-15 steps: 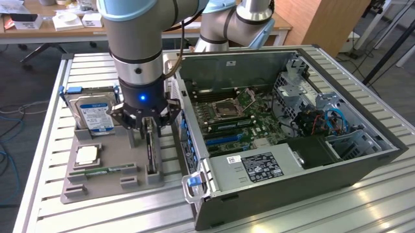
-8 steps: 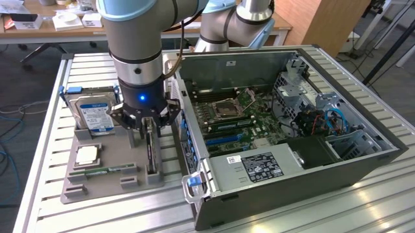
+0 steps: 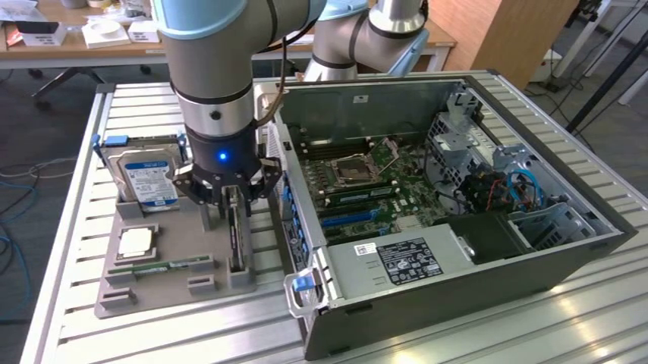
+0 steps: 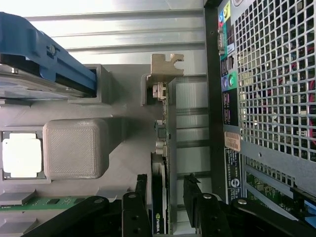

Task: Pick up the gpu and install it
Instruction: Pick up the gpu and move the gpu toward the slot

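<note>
The gpu (image 3: 236, 239) (image 4: 168, 148) stands on its long edge in a slot of the grey holder (image 3: 152, 292), on the slatted worktop (image 3: 567, 318) just beside the open computer case (image 3: 567, 250). Its long axis runs alongside the case wall, with the silver bracket (image 4: 165, 66) at the end nearer the hard drive (image 3: 150, 178). The card is thin and dark with a green board edge. A small pale logo (image 4: 157, 220) on it reads NVIDIA, and the hard drive has a blue-white label. The claw (image 3: 231, 199) (image 4: 166, 190) is spread wide, one finger on each side of the card, gripping nothing
</note>
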Available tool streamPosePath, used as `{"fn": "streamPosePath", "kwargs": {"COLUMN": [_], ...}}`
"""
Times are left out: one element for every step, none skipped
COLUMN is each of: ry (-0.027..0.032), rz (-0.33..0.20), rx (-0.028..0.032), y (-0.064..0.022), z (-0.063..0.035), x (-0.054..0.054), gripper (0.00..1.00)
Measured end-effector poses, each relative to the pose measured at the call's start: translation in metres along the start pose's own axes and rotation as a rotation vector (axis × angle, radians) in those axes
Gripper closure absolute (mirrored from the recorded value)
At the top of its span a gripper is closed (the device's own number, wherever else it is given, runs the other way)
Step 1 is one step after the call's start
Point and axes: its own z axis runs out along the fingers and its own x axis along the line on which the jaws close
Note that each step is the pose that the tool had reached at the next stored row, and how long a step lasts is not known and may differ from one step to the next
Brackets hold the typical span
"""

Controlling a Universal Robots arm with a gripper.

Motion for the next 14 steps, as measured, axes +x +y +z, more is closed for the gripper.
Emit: {"fn": "streamPosePath", "kwargs": {"ry": [0.0,0.0,-0.0002,-0.0002,-0.0002,-0.0002,-0.0001,-0.0001,-0.0001,0.0002,0.0001,0.0001,0.0,-0.0001], "rz": [0.0,0.0,0.0,0.0,0.0,0.0,0.0,0.0,0.0,0.0,0.0,0.0,0.0,0.0], "rx": [0.0001,0.0,-0.0001,-0.0001,-0.0001,-0.0002,-0.0001,-0.0001,0.0,0.0001,0.0001,0.0001,0.0,-0.0001], "y": [0.0,0.0,0.0,0.0,-0.0001,-0.0001,-0.0002,-0.0004,-0.0006,-0.0007,-0.0007,-0.0007,-0.0007,-0.0007], "z": [0.0,0.0001,0.0002,0.0003,0.0003,0.0004,0.0005,0.0023,0.0046,0.0048,0.0049,0.0049,0.005,0.0051], "x": [0.0,0.0001,0.0005,0.0011,0.0014,0.0018,0.0022,0.0031,0.0032,0.0032,0.0031,0.0031,0.0031,0.0031], "gripper": [0.57,0.57,0.57,0.57,0.57,0.57,0.57,0.57,0.57,0.57,0.57,0.57,0.57,0.57]}}
